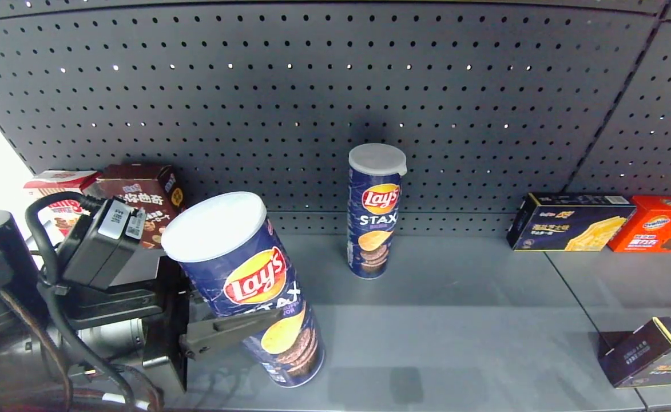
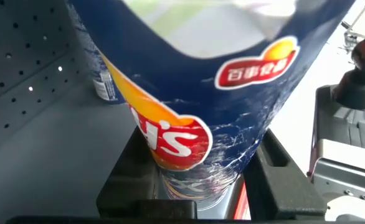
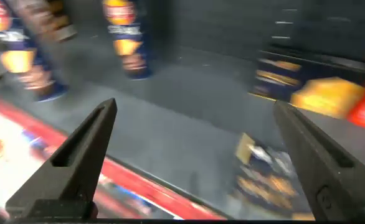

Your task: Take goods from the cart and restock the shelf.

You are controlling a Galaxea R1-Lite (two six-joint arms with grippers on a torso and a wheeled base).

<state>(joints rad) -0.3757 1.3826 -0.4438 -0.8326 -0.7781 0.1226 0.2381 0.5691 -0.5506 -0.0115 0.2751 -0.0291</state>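
Fingers (image 1: 226, 333) of the left gripper (image 1: 258, 317) pinch a tilted blue chip can (image 1: 243, 274) with a white lid, at 7 o'clock on the grey metal shelf (image 1: 455, 332). A twin can (image 1: 374, 212) stands upright at its 1 o'clock, near the perforated back panel (image 1: 312, 86). A brown box (image 1: 141, 197) sits at 11, and a dark blue box (image 1: 570, 223) and an orange box (image 1: 661, 224) at 3. The right gripper (image 3: 195, 143) has its fingers spread wide.

Grey pegboard (image 1: 335, 86), orange box (image 1: 658, 223), brown box (image 1: 141, 191)

Head view down onto the shelf (image 1: 455, 343); left wrist tight on a can (image 2: 195, 93); right wrist farther out, same shelf.
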